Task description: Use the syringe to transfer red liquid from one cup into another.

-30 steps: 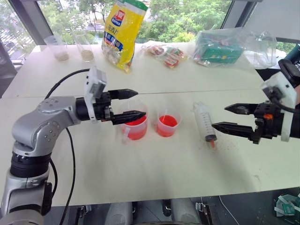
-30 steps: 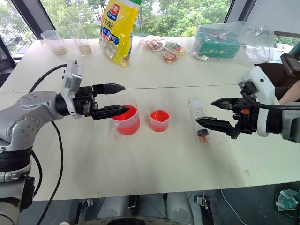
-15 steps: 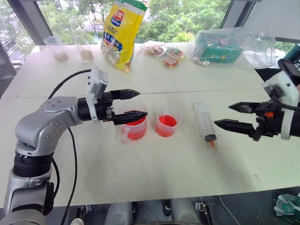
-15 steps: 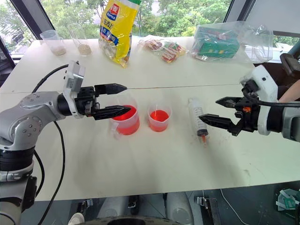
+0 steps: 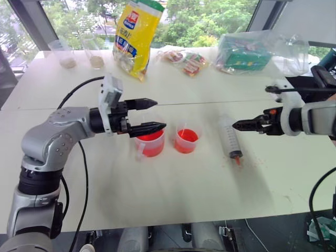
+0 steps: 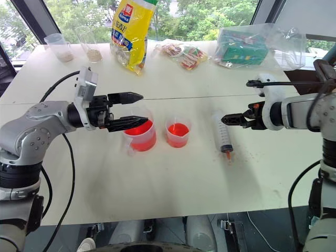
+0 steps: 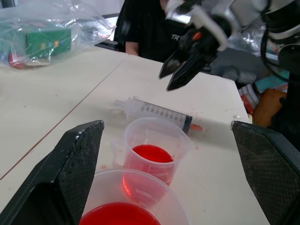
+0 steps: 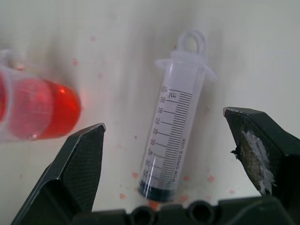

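A white table [image 5: 173, 194] carries the syringe [image 5: 230, 137] lying flat, a handled cup [image 5: 150, 145] and a smaller cup [image 5: 188, 140] (both holding red liquid [image 5: 153, 142]); farther back lie a yellow bag [image 5: 135, 37], two clear cups [image 5: 65, 53], sweets [image 5: 186, 60] and a bagged green box [image 5: 244, 53].

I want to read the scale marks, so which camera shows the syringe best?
The right wrist view: the syringe lies flat between the open jaws, scale printing legible. The left wrist view shows it beyond the smaller cup, marks faint. Both eye views show its whole length on the table, marks unreadable.
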